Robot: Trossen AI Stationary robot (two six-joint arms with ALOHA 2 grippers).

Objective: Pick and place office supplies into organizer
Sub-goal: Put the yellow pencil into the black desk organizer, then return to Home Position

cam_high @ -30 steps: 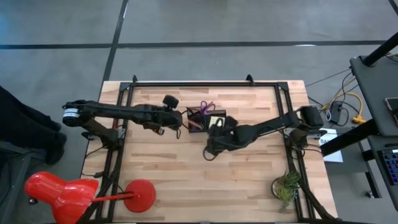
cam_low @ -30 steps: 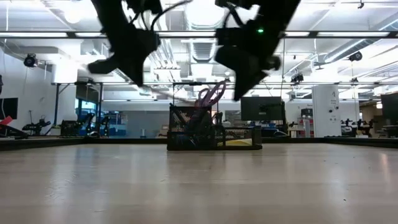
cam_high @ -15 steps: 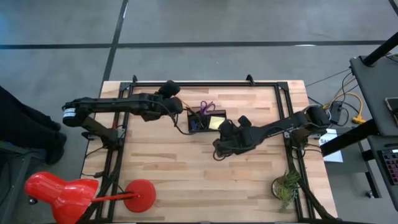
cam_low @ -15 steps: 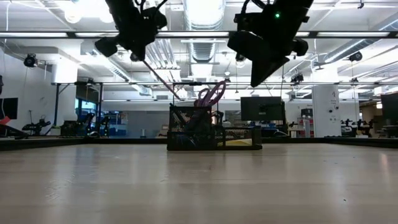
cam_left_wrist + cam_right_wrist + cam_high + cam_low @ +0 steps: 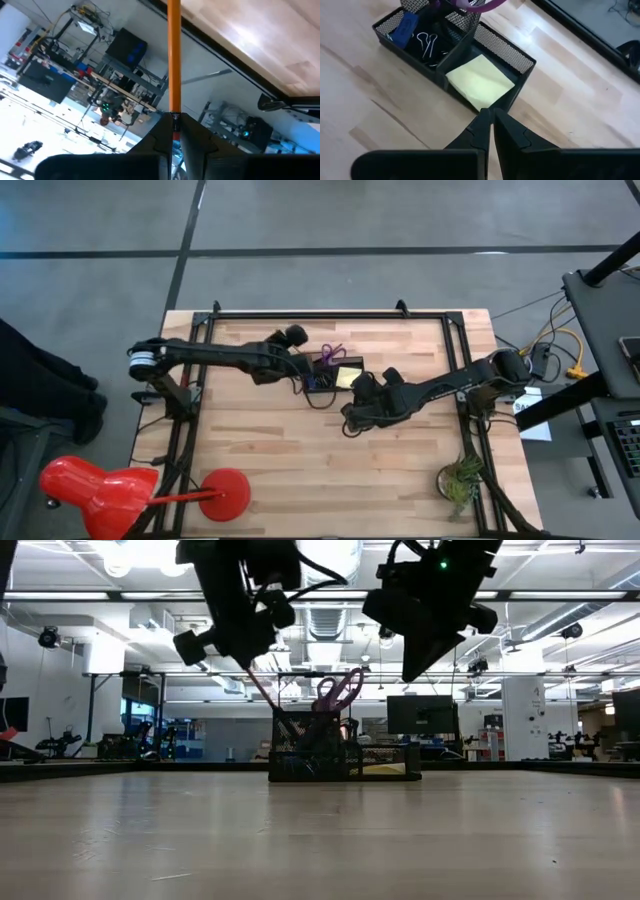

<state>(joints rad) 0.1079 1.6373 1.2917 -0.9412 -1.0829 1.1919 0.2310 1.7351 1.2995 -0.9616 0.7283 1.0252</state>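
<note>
A: Your right gripper (image 5: 487, 116) is nearest, clenched on nothing, hovering just short of the organizer (image 5: 520, 55). Sticky pad (image 5: 480, 82) lies in the low section in front of it, clips (image 5: 427, 40) in the next one.

B: And the left?

A: Left gripper (image 5: 173, 117) is above the organizer's tall section, clamped on the pencil (image 5: 173, 55). Scissors (image 5: 338, 692) stand in that section, handles up.

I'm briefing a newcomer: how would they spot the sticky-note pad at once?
Find the black mesh organizer on the wooden table. The sticky-note pad lies flat in its low end compartment. It is pale yellow and square, unlike the clips next door.
</note>
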